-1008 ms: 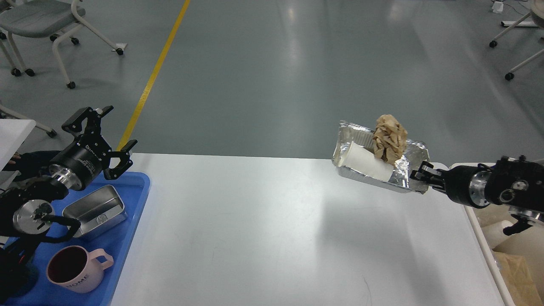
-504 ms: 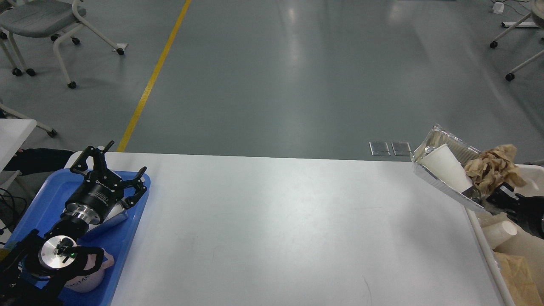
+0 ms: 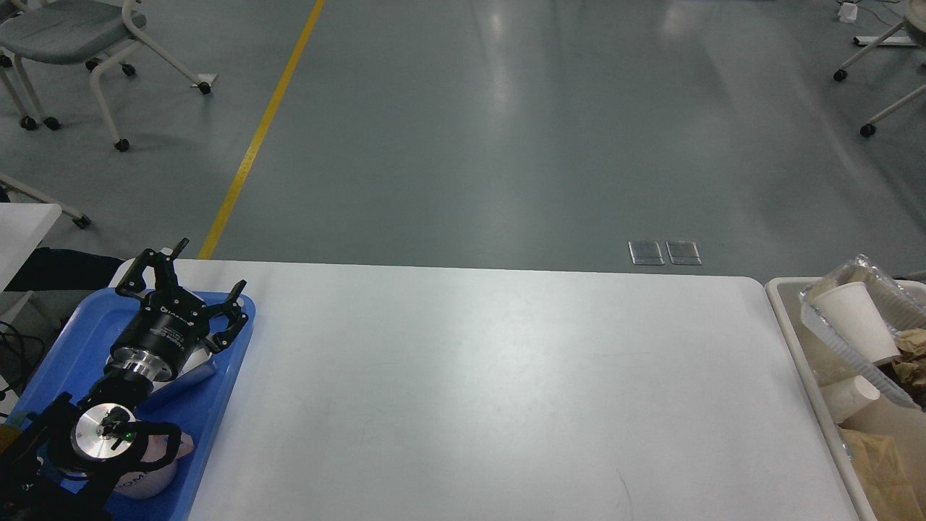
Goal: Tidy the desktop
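The white desktop spans the view and its surface is bare. My left gripper is open and empty, hovering over the blue tray at the left edge. A foil tray holding a white paper cup and crumpled brown paper lies tilted in the cream bin at the right. My right gripper is out of view.
The blue tray holds a metal box and a pink mug, both mostly hidden by my left arm. The bin also holds another paper cup and brown paper. Chairs stand on the floor beyond the table.
The foil tray with cup and paper went right and down into the cream bin. My right arm has left the view. My left gripper dropped down over the blue tray.
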Tool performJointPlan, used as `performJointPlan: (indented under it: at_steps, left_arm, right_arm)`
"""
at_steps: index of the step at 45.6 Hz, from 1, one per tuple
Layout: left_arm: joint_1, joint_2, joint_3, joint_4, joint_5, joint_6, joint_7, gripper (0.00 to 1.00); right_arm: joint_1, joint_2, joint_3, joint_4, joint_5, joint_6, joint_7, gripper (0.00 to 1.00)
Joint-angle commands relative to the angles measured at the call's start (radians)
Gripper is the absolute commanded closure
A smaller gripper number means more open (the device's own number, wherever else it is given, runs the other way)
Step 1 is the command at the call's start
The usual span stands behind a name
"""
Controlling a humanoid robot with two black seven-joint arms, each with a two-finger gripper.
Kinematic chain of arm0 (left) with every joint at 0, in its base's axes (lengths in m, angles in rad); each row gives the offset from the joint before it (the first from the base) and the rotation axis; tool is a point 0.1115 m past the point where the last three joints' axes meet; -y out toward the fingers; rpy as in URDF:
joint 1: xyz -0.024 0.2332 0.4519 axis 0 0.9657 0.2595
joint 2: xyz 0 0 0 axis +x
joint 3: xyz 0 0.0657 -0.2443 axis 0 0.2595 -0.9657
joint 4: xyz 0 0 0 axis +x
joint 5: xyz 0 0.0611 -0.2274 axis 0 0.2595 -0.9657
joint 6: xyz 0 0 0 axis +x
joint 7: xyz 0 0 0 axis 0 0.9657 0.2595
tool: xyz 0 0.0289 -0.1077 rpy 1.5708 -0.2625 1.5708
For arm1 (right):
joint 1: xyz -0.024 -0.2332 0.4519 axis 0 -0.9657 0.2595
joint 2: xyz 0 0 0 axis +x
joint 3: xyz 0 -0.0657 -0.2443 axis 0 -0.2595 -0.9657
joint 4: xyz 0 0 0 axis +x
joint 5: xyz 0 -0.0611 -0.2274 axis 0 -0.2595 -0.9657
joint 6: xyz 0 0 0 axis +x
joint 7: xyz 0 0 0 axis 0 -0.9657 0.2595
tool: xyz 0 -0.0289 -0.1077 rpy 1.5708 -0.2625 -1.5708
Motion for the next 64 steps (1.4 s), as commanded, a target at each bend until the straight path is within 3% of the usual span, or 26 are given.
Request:
performJointPlan:
  at_steps: [1,7,9,10,11,16,34,41,47,58,64]
  left_arm:
    - [-0.003,-0.004,0.005,0.000,0.000,0.007,-0.001,0.04]
    - [-0.004,-0.007,0.007,0.000,0.000,0.007,0.002,0.04]
    - [-0.004,-0.007,0.005,0.000,0.000,0.007,0.002,0.04]
    - [-0.003,-0.007,0.007,0.000,0.000,0.007,0.002,0.04]
    - [-0.003,-0.007,0.007,0.000,0.000,0.006,0.002,0.04]
    - [-0.003,-0.007,0.007,0.000,0.000,0.006,0.004,0.04]
    - [-0.013,-0.004,0.007,0.000,0.003,0.017,0.007,0.04]
    - [-0.024,-0.005,0.007,0.000,0.011,0.021,0.009,0.04]
    - [-0.026,-0.007,0.007,-0.001,0.015,0.041,0.009,0.04]
    - [-0.023,-0.013,0.007,-0.004,0.015,0.035,0.009,0.04]
    - [-0.021,-0.023,0.008,-0.004,0.015,0.038,0.009,0.04]
  right_arm:
    - [-0.070,0.073,0.000,-0.140,0.084,-0.001,-0.009,1.00]
    - [-0.137,0.147,0.001,-0.305,0.187,-0.003,-0.019,0.98]
    - [-0.156,0.171,0.005,-0.352,0.203,-0.003,-0.017,0.68]
    - [-0.164,0.183,0.008,-0.375,0.206,-0.003,-0.019,0.41]
    - [-0.171,0.197,0.009,-0.401,0.207,-0.007,-0.019,0.01]
    - [-0.188,0.257,0.009,-0.487,0.207,-0.012,-0.019,0.00]
    - [-0.190,0.285,0.006,-0.521,0.203,-0.024,-0.009,0.00]
    - [-0.179,0.441,-0.025,-0.636,0.154,-0.114,-0.005,0.00]
    - [-0.170,0.550,-0.017,-0.734,0.108,-0.171,0.029,0.00]
    - [-0.044,0.576,0.498,-0.718,0.187,-0.096,0.026,0.00]
    - [0.016,0.578,0.705,-0.684,0.200,0.152,0.023,0.00]
